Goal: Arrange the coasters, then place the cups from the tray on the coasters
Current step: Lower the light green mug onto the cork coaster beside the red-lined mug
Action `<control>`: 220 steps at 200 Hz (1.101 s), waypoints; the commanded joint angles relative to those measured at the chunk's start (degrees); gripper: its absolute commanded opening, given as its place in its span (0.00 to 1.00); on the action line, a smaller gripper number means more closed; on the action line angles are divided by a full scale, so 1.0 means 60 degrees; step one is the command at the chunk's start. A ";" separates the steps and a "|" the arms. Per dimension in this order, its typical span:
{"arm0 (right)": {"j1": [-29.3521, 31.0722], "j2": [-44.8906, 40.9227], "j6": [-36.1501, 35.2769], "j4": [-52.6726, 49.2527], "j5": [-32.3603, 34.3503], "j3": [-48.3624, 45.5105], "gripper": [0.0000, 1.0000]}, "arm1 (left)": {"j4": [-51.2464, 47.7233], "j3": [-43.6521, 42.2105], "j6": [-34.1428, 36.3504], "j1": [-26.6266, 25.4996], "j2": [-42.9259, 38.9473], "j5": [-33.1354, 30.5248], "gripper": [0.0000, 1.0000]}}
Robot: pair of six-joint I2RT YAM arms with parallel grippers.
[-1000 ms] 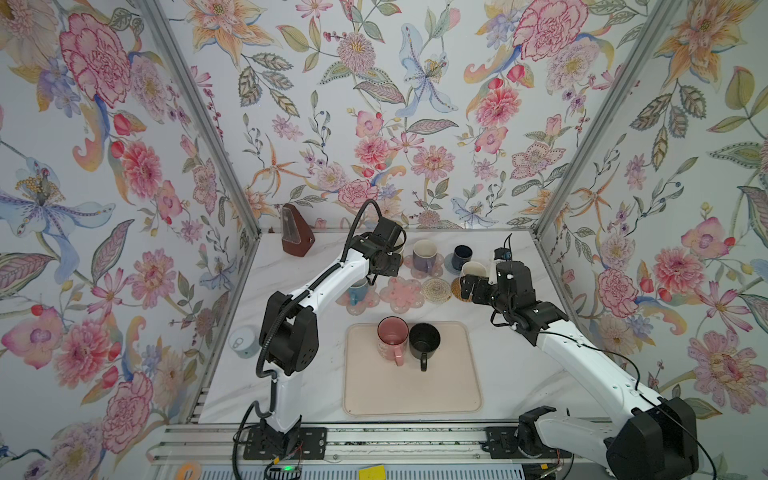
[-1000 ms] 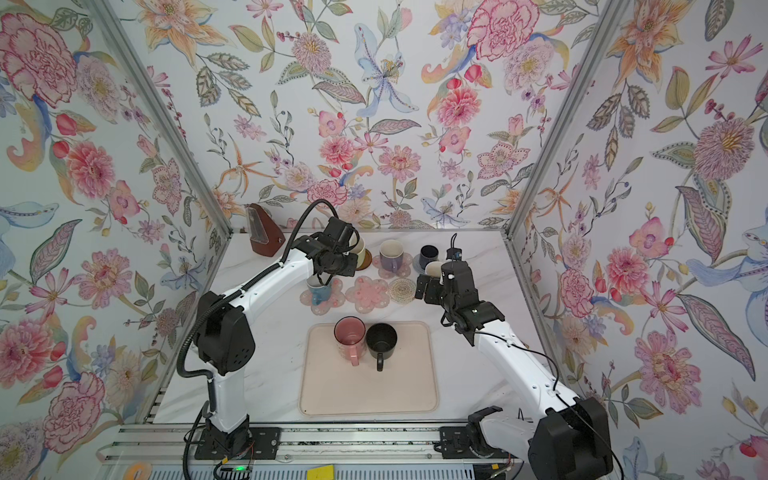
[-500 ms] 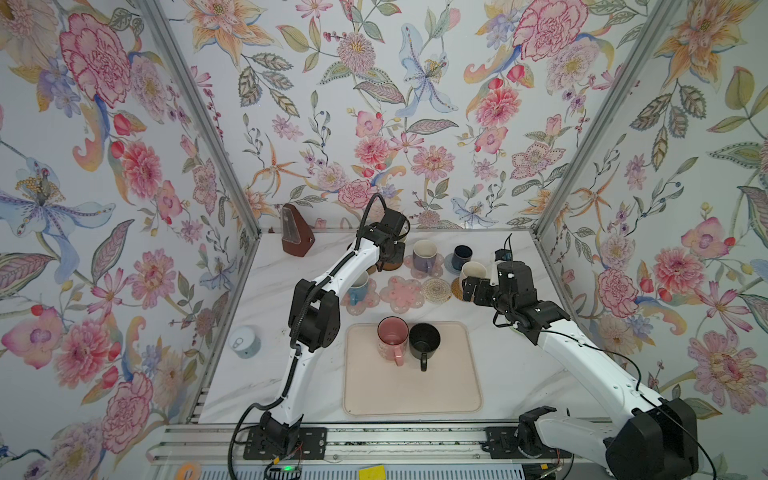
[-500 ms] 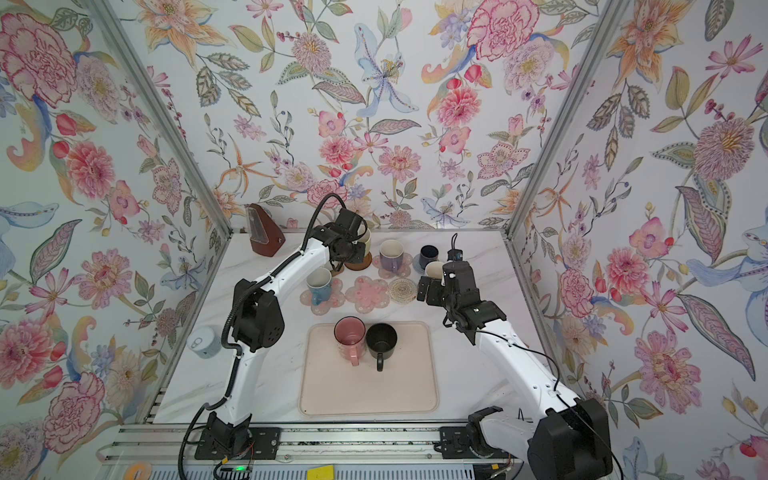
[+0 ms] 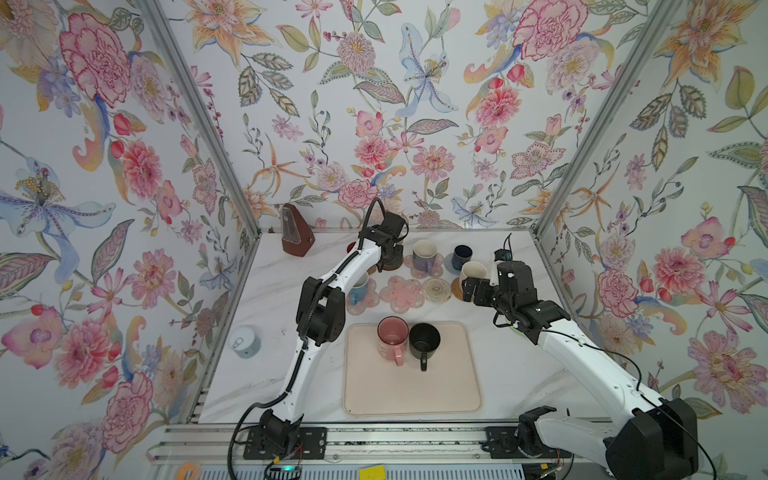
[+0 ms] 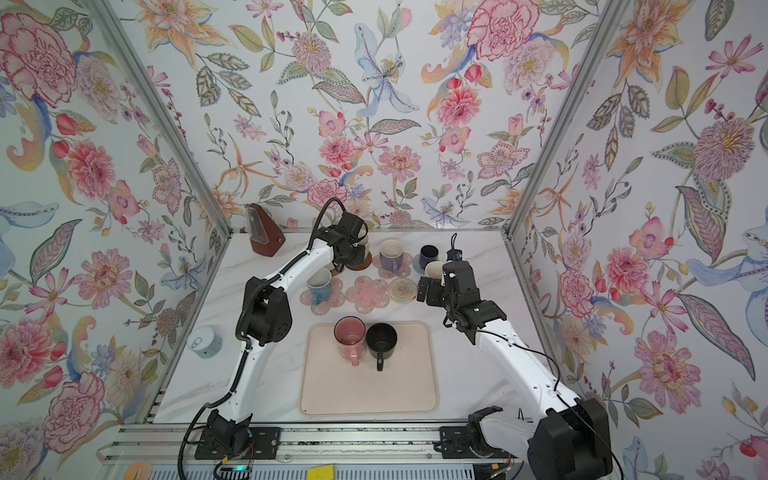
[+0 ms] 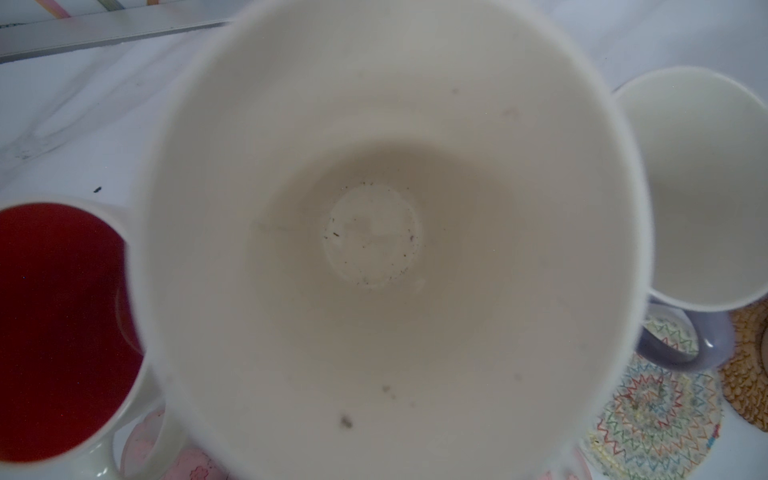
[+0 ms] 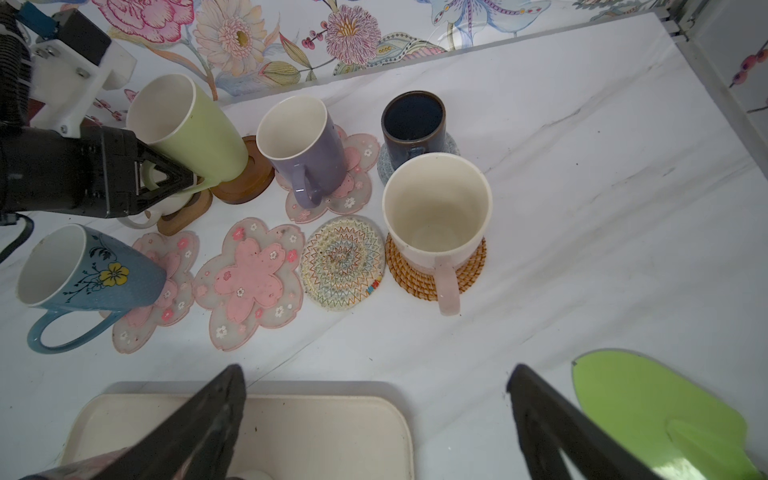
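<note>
The left gripper [image 8: 187, 183] is clamped on the handle of the green mug [image 8: 195, 129], whose white inside fills the left wrist view. The mug's base sits at the brown disc [image 8: 249, 178] in the back row; whether it rests there or hangs just above cannot be told. Just beside it on the left stands the red-inside mug [image 7: 54, 332] on the paw coaster [image 8: 187, 214], partly hidden under the gripper. The right gripper [image 8: 374, 372] has its jaws wide apart and empty, above the table [image 8: 582, 208] by the far rim of the tray [image 8: 311, 424], near the cream mug [image 8: 436, 208]. That mug stands on the tan coaster [image 8: 473, 266]. Behind it the navy mug [image 8: 413, 120] sits on the grey-blue coaster [image 8: 451, 149], and the lavender mug [image 8: 303, 145] on the back flower coaster [image 8: 353, 191]. In the front row the white woven coaster [image 8: 343, 262] and the middle flower coaster [image 8: 249, 282] lie bare. The blue mug [image 8: 87, 270] stands on the left flower coaster [image 8: 166, 299]. On the tray, in both top views, the pink mug [image 5: 392, 338] and the black mug [image 5: 424, 340] stand touching, side by side.
</note>
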 commanded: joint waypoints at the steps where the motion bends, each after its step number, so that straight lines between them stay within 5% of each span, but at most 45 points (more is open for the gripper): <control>1: -0.0083 -0.0143 -0.0069 -0.0244 -0.0066 0.0105 0.99 | 0.0364 0.0547 -0.0150 0.0168 0.0077 0.0023 0.00; 220: -0.0120 -0.0207 0.0014 -0.0350 -0.0082 -0.0014 0.99 | 0.0428 0.1016 -0.0272 0.0353 0.0792 0.0440 0.00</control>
